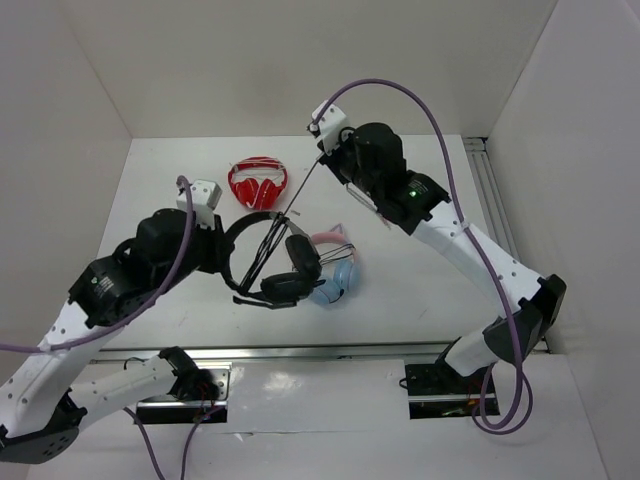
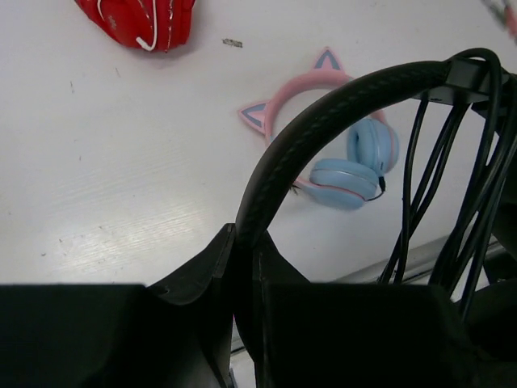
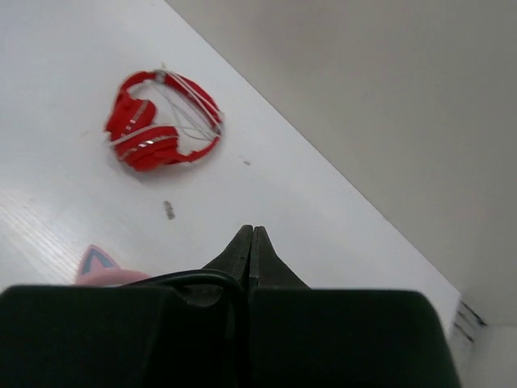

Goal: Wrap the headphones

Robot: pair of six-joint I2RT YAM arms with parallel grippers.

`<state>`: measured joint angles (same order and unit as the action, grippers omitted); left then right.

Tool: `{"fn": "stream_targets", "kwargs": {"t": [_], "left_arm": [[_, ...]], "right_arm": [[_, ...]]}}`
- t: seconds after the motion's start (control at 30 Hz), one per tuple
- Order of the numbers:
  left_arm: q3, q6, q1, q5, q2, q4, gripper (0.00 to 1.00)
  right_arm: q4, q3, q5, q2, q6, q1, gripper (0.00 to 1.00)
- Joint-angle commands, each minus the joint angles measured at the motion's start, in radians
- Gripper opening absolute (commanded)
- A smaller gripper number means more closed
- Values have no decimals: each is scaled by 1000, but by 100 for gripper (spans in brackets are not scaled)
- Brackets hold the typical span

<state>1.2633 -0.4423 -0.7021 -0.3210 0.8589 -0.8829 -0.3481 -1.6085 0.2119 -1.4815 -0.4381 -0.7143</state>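
L hand [image 2: 243, 257] clamps headphones [image 1: 288, 272] band, R hand [image 3: 252, 241] pinches cable [image 1: 300, 193] taut, mid-wrap; next probably needs another loop round band.

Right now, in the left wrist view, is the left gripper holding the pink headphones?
No, the left gripper is shut on the black headphones' band; the pink headphones lie on the table.

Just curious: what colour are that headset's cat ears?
The cat ears are pink with blue centres, clearest in left wrist view.

White table [image 1: 400, 300] between plain pale walls [image 1: 250, 60] — perhaps a metal rail [image 1: 320, 350] along the near edge
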Motion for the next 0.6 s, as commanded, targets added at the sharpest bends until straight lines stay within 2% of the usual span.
{"fn": "stream_targets", "kwargs": {"t": [0.0, 0.17, 0.27, 0.37, 0.43, 0.53, 0.57], "left_arm": [[138, 15, -8, 56, -17, -128, 0], [565, -55, -8, 34, 61, -174, 0], [764, -130, -8, 14, 113, -186, 0], [856, -168, -8, -12, 172, -186, 0], [866, -191, -8, -35, 193, -195, 0], [806, -268, -8, -74, 180, -195, 0], [806, -285, -8, -101, 171, -186, 0]], "right_arm": [[101, 34, -164, 12, 102, 32, 0], [302, 218, -281, 32, 234, -105, 0], [458, 269, -463, 32, 346, -137, 2], [713, 354, -591, -22, 479, -178, 5], [814, 348, -656, -114, 539, -197, 7], [907, 320, -657, -236, 582, -238, 6], [932, 332, -657, -261, 591, -249, 10]]}}
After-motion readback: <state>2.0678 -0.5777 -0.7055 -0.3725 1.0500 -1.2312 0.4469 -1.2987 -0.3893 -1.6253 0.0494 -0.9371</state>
